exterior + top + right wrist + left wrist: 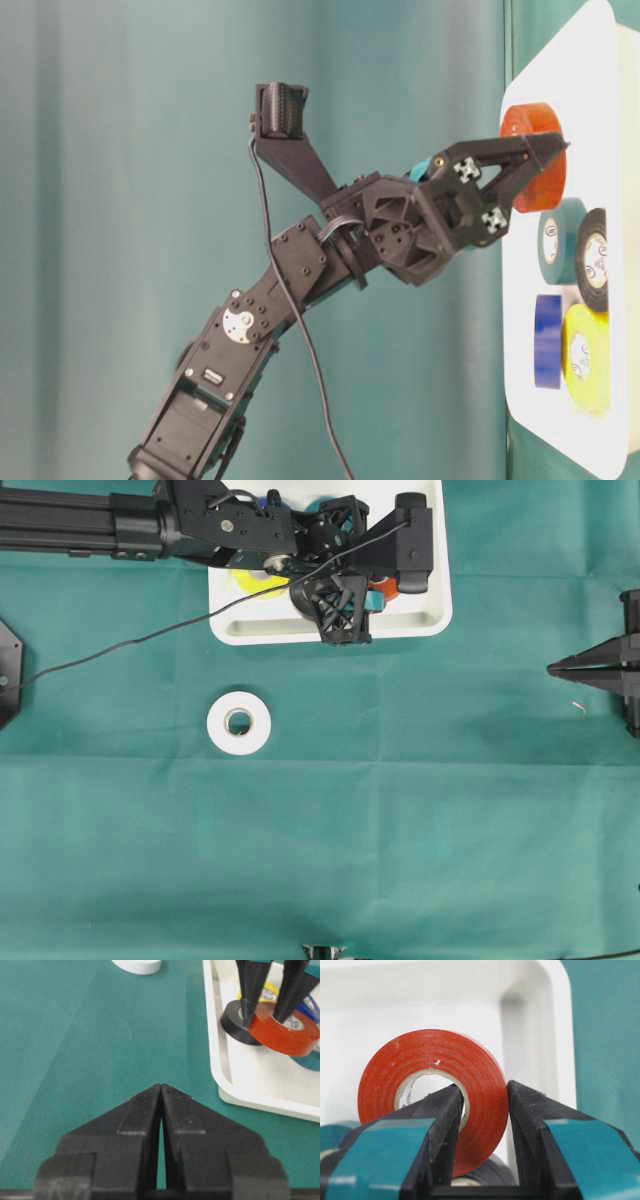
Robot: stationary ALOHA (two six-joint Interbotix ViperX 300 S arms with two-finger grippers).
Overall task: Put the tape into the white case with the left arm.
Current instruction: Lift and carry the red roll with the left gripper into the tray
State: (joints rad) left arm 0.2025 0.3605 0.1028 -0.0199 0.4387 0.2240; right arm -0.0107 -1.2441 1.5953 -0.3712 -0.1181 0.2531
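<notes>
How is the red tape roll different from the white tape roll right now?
The red tape roll is over the white case, while the white tape roll lies on the green cloth outside it. The red roll is pinched through its wall by the left gripper, one finger in its core; nothing touches the white one. The red roll hangs tilted; the white one lies flat. Both are rings with an open core.
</notes>
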